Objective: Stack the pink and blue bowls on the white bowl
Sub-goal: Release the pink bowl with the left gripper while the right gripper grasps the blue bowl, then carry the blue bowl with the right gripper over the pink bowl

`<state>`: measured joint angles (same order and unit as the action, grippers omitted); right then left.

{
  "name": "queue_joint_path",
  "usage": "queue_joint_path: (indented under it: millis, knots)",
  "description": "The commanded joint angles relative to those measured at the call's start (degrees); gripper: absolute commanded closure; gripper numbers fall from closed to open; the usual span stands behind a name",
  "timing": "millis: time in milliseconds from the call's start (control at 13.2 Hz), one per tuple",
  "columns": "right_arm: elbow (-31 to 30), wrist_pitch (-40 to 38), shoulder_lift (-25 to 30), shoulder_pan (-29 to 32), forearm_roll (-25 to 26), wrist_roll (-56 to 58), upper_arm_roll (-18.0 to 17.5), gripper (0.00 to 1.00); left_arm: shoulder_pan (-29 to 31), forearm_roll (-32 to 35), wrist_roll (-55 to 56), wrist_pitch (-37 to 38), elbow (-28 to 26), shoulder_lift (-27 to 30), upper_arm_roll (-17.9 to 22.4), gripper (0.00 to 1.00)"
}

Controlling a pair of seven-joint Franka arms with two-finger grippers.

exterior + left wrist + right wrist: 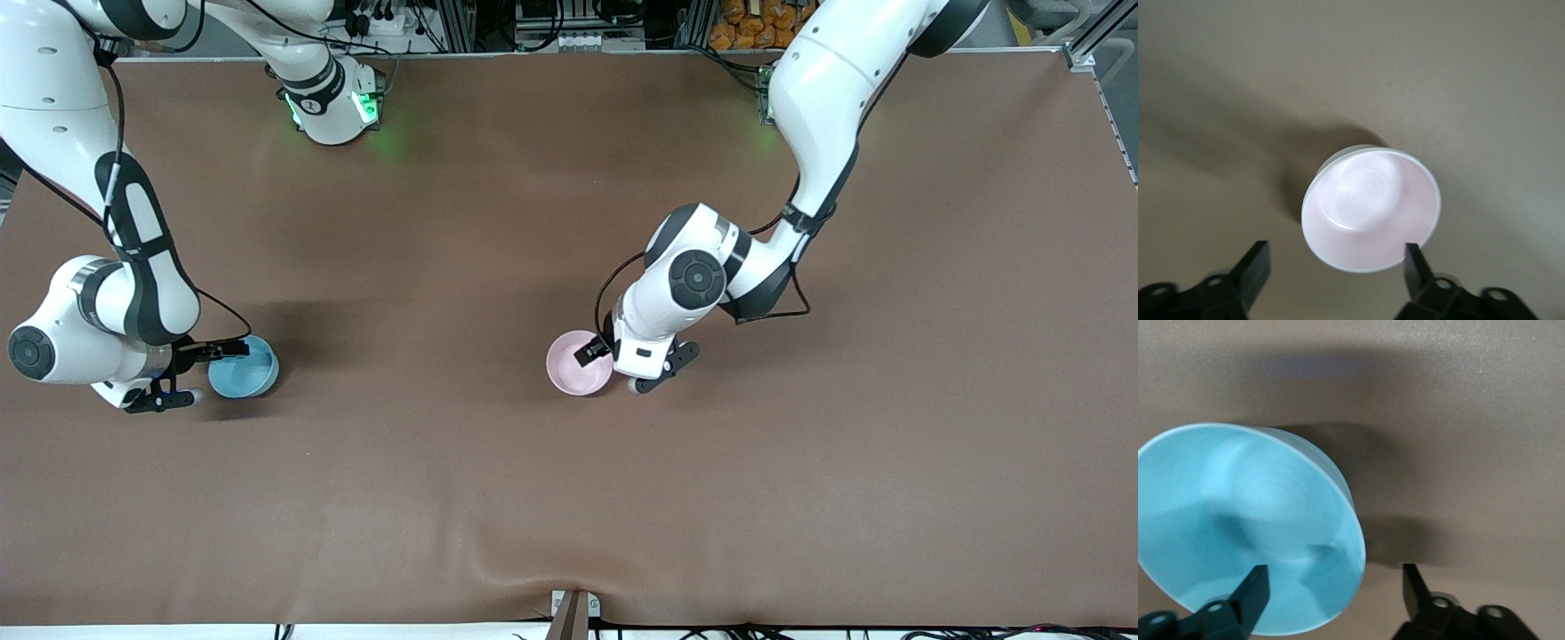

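A brown, matte, cloth-like table [498, 498] fills nearly the whole front view, with racks and cables along the upper edge of the frame. Two white robot arms reach onto it, and two bowls are in sight.

One pink bowl [576, 363] sits just below the centre of the frame: small, round, glossy and smooth, upright. In the left wrist view the pink bowl [1371, 210] shows a paler rim, and a greyish-white edge peeks out under its upper side; whether that is a white bowl beneath it cannot be told.

One blue bowl [245, 367] sits at the lower left of the front view, toward the right arm's end of the table. It is the same size and shape, light sky blue, shiny and plain.

The left gripper [622, 364] is well above the pink bowl's rim. Its two black fingers [1253, 270] stand apart, one outside the rim and the other above the rim's edge, clamping nothing.

The right gripper [197, 373] is at the blue bowl's rim, its fingers [1250, 595] apart, one over the bowl's inside and one outside the wall, straddling the rim unclamped.
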<state>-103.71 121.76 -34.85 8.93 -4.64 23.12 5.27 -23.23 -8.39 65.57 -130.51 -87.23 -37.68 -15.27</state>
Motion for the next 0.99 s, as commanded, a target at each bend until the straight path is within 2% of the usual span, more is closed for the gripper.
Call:
queue_joint_path:
  millis: [0, 76, 152, 304, 608, 760, 913]
  knots:
    - [-1.31, 1.55, 0.84, 0.48, -0.99, 1.58, -0.43, 0.74, 4.40, 3.28, 1.14, 10.42, -1.01, 10.32, 0.33, 0.00]
    - [-1.31, 1.55, 0.84, 0.48, -0.99, 1.58, -0.43, 0.91, 5.64, 4.25, 0.62, 13.32, -0.93, 12.96, 0.24, 0.00]
    - [-1.31, 1.46, 0.84, 0.48, -0.99, 1.58, -0.43, 1.00, 6.69, 4.69, 0.18, 15.44, -0.93, 14.99, 0.33, 0.00]
    - [-1.23, 1.46, 0.75, 0.48, -0.99, 1.50, -0.43, 1.00, 8.80, 7.93, -2.18, 18.17, -0.93, 18.68, 0.33, 0.00]
    - [1.49, 0.67, 0.75, -0.05, -1.08, 1.14, -0.69, 1.00, 13.72, 8.56, -14.99, 29.49, -0.93, 24.75, 0.33, 0.00]
    - [4.64, -3.35, 0.75, -0.14, -1.34, 0.88, -2.45, 1.00, 17.41, 8.56, -23.08, 34.77, -0.84, 27.65, 0.33, 0.00]
    - [7.20, -6.87, 0.83, -2.67, -5.02, -0.34, -2.63, 1.00, 20.31, 8.65, -28.37, 36.64, -0.66, 29.32, 0.33, 0.00]
